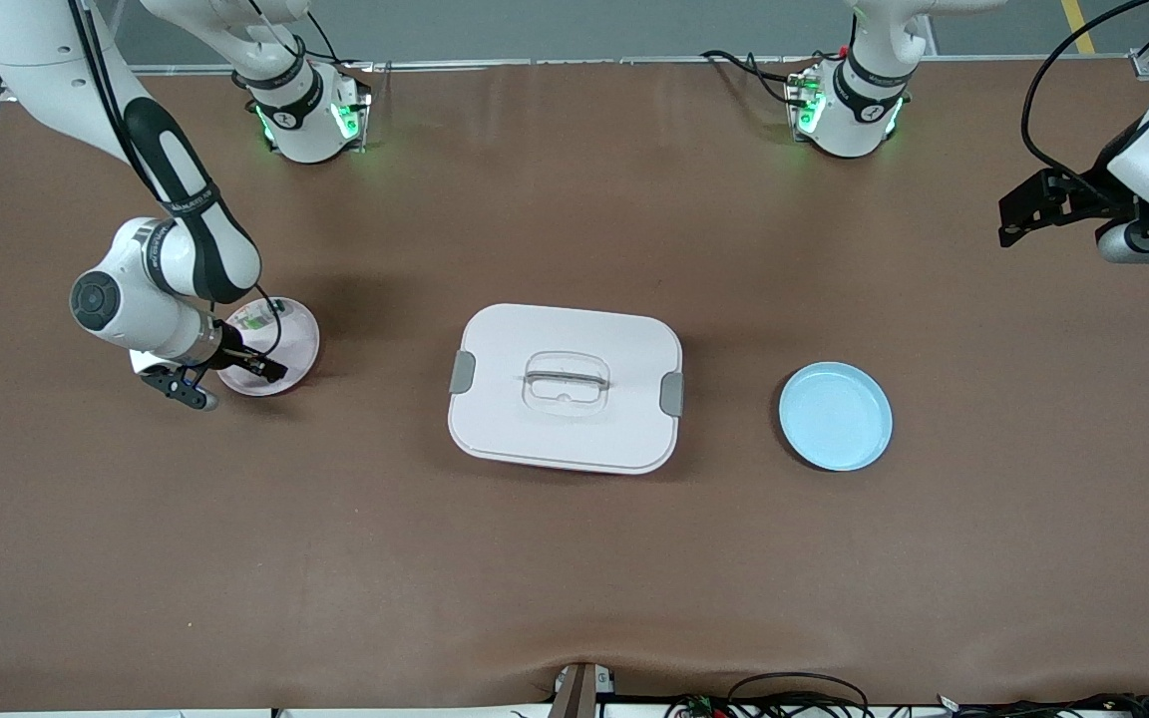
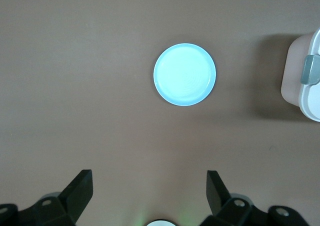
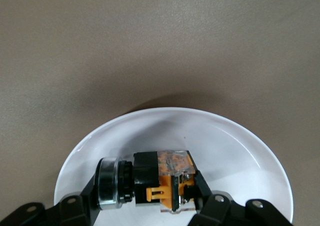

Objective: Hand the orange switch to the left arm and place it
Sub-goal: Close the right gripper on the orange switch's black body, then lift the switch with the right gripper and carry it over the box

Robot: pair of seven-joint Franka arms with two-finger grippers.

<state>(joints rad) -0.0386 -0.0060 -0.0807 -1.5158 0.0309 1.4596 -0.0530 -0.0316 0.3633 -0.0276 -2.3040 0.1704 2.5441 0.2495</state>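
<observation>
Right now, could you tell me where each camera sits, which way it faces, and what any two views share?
Front: high across the table, facing both arm bases; right tool in the round pink plate, left tool raised at its end.
Left wrist: looks down past its open tool at the round blue plate.
Right wrist: tool shut on the orange switch.
Shared: front and left wrist both show the large white box.
</observation>
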